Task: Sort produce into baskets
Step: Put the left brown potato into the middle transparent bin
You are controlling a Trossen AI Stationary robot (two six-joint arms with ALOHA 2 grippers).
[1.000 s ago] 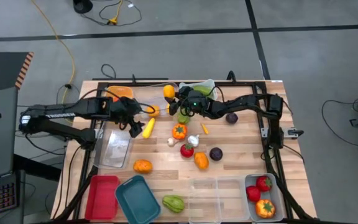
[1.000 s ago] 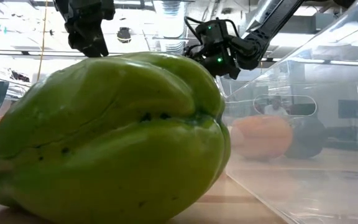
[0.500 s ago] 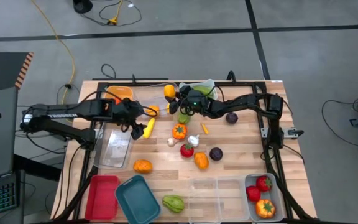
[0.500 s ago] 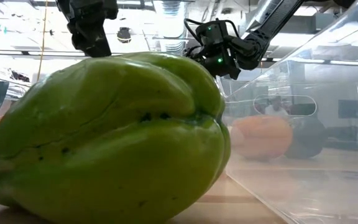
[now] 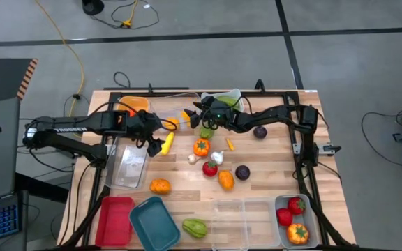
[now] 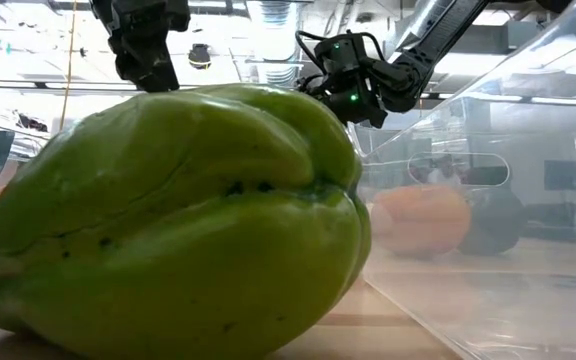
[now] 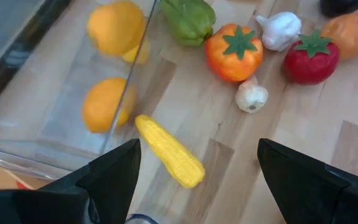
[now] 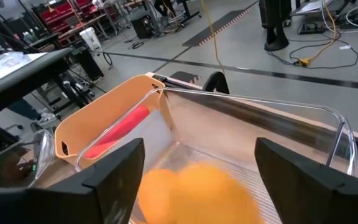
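Left gripper hovers over the corn – fingers spread, released. Right gripper, fingers spread too, faces a clear bin – an orange fruit shows blurred between them; the low view shows mostly a green pepper.

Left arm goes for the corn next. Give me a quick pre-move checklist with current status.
1. Left gripper open: ok, fingers wide apart.
2. Corn lined up between the fingers: ok, it lies flat on the table.
3. Corn free of the garlic: ok, they are apart.
4. Corn free of the clear bin wall: cannot tell, one end lies very close.
5. Right gripper open over the bin: ok.
6. Orange fruit settled in the bin: cannot tell.
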